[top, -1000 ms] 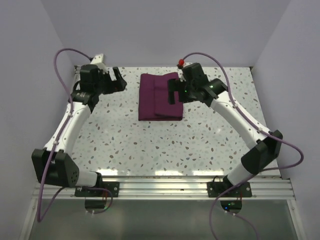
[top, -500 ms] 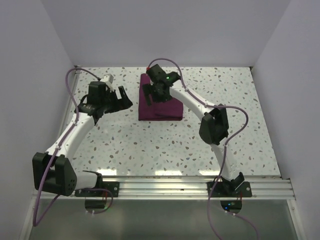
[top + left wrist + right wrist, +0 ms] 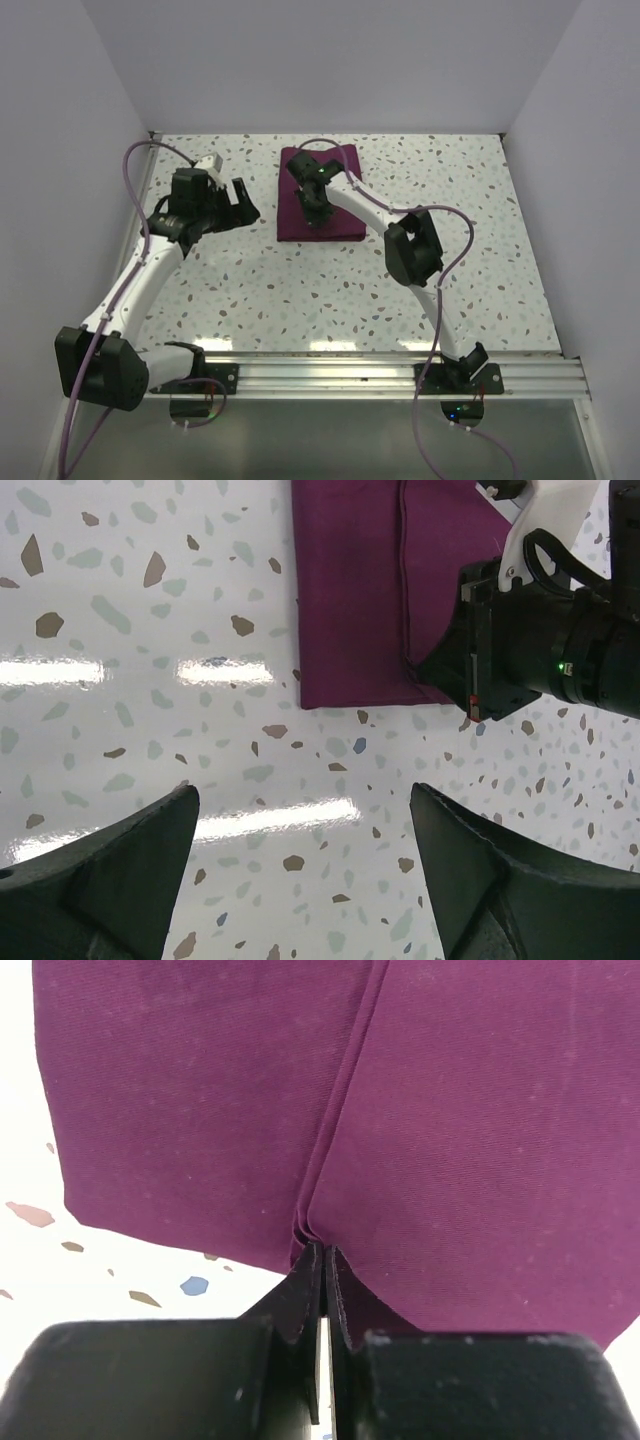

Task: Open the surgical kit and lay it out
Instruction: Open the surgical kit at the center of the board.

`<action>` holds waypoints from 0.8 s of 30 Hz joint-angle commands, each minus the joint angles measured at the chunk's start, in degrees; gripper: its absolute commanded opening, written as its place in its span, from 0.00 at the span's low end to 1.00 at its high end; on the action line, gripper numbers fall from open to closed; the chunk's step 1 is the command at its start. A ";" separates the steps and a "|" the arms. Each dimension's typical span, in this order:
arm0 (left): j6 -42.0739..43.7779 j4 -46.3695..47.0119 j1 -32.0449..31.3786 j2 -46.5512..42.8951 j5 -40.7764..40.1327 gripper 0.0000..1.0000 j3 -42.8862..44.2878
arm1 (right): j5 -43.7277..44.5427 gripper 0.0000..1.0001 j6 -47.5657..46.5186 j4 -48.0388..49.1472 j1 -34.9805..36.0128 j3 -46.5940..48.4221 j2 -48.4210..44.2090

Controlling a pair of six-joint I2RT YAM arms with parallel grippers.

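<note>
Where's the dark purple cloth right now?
Top view: the cloth wrap lies far-centre on the table, a fold pinched by the right gripper, the left gripper beside it on the left.

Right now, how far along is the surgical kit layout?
Barely started. Done: nothing is unfolded; the maroon cloth wrap lies closed, with no tray or instruments showing. In hand: the right gripper is shut on a fold near the wrap's edge. The left gripper hangs open over the table beside the wrap. Left: unfold every flap and lay out the contents.
</note>
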 commanded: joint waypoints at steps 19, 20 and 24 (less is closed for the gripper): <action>6.46 -8.68 -26.84 46.74 -23.12 0.89 41.90 | 21.12 0.58 5.87 1.39 -20.05 -35.25 -34.33; 6.72 -9.47 -27.37 50.68 -23.39 0.89 43.39 | 21.56 0.71 6.14 0.77 -20.49 -35.96 -34.24; 7.17 -12.98 -30.01 59.93 -27.50 0.89 53.22 | 23.41 0.88 7.02 -0.73 -20.85 -37.81 -35.81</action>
